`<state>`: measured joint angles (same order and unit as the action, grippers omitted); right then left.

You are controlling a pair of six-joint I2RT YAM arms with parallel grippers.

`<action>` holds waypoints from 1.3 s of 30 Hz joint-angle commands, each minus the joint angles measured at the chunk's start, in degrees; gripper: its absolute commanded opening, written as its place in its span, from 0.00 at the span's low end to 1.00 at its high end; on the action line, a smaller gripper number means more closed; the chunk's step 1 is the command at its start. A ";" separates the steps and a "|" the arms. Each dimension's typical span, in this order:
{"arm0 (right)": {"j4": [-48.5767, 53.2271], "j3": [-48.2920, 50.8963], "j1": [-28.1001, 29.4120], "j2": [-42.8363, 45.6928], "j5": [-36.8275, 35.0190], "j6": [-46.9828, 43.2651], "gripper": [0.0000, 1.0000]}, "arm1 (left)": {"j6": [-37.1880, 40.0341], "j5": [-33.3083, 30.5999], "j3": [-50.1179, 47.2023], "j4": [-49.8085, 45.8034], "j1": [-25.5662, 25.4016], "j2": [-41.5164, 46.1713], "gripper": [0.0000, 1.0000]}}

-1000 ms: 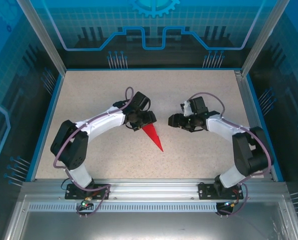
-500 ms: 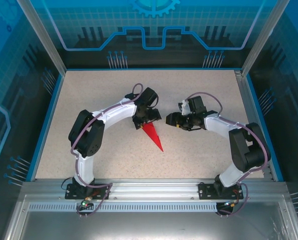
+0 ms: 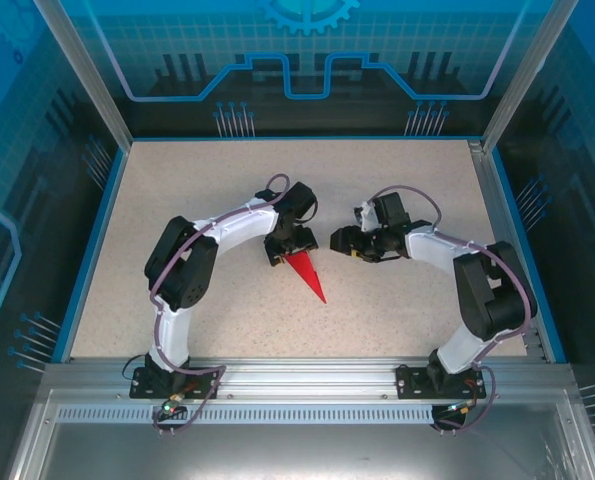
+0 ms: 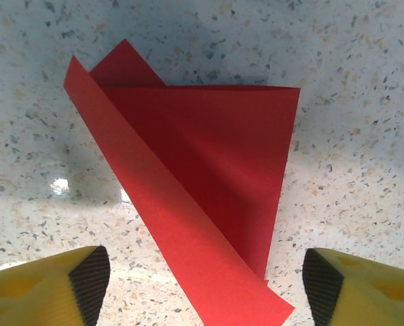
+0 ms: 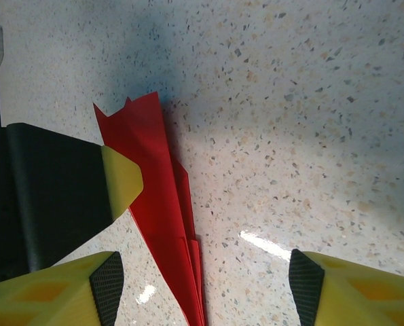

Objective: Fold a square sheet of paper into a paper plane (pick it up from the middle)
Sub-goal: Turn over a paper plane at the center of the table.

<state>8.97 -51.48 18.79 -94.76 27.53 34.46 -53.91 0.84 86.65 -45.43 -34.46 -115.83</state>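
Left hand (image 4: pixel 205 288), right hand (image 5: pixel 205 282); one paper plane (image 3: pixel 307 274)

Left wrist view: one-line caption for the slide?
Left fingers, open, flank the part-folded red paper plane lying on the speckled table.

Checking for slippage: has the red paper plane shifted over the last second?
No. The paper plane has stayed put, its tip equally far from the near edge of the table.

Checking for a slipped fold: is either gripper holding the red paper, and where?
Nothing is held. The red paper lies on the table between the fingers of the open left gripper; the right gripper is open too.
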 commanded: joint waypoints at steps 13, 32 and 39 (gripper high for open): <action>1.58 -2.55 3.57 -3.39 3.34 -2.09 0.68 | -0.24 -0.64 -6.75 1.69 -0.41 6.88 0.53; 4.85 -7.84 8.71 -10.31 6.38 -6.80 0.68 | 0.26 -1.89 -13.87 5.44 -0.35 11.54 0.26; 4.70 -8.49 9.85 -12.11 7.48 -7.41 0.65 | 0.30 -1.74 -14.34 5.95 -0.37 11.68 0.26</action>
<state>12.49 -58.63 27.73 -105.67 32.49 28.38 -54.02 -0.23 73.65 -39.81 -34.46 -106.10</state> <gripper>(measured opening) 0.648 0.262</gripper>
